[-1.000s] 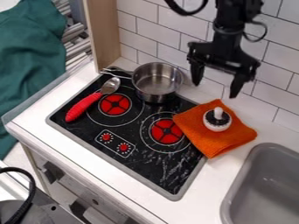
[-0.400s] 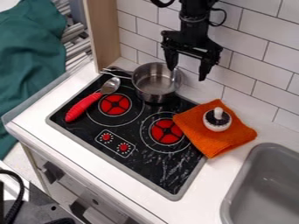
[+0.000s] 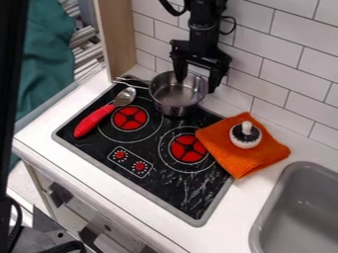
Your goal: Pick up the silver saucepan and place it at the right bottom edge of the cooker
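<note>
A: Noting pincer (image 3: 196, 87) state?

B: Its fingers are standing apart. One is hanging over the pan's (image 3: 175, 101) mouth, hiding part of the far rim; the other is hanging just beyond the rim, on the view's right.

A: Rim contact?

B: Cannot tell; the overlap is masking it.

A: Pan?

B: Sitting at the stove's (image 3: 175, 195) back, below and left of the pincer. Its thin handle is pointing further left; its dark underside is blending into the black top.

A: Farther left?

B: The spoon (image 3: 94, 121) is lying on the stove. At the view's edge a dark, unidentified shape (image 3: 10, 64) is covering part of the green fabric (image 3: 49, 64).

A: Right of the pincer?

B: The cloth (image 3: 221, 146) is lying lower down, partly hidden under a knobbed object (image 3: 245, 141). Beyond, the frame is cutting off the sink (image 3: 280, 207).
</note>
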Controlling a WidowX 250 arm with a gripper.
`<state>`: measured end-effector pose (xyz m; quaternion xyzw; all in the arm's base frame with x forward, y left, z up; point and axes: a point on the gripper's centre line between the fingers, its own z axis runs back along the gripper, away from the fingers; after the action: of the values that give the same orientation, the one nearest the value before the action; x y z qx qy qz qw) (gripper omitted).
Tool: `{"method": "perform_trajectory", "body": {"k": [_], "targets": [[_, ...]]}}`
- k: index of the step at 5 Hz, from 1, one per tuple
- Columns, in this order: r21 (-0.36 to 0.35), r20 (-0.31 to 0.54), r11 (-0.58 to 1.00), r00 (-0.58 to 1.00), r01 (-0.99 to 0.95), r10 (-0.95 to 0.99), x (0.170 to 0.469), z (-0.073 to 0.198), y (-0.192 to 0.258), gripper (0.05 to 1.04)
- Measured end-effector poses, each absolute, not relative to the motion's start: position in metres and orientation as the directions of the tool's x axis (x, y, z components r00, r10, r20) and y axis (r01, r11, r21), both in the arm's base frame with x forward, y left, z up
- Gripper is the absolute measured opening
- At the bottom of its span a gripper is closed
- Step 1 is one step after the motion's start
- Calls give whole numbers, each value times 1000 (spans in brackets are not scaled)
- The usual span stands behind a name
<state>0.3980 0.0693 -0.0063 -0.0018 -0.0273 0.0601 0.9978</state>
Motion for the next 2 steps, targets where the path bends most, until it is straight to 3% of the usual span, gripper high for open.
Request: {"method": "perform_trajectory", "body": {"k": [1,2], "targets": [[-36,-28,992,992,-121,120,391,-36,70,1005],[-47,-61,994,993,-103,100,391,-41,73,963]]}}
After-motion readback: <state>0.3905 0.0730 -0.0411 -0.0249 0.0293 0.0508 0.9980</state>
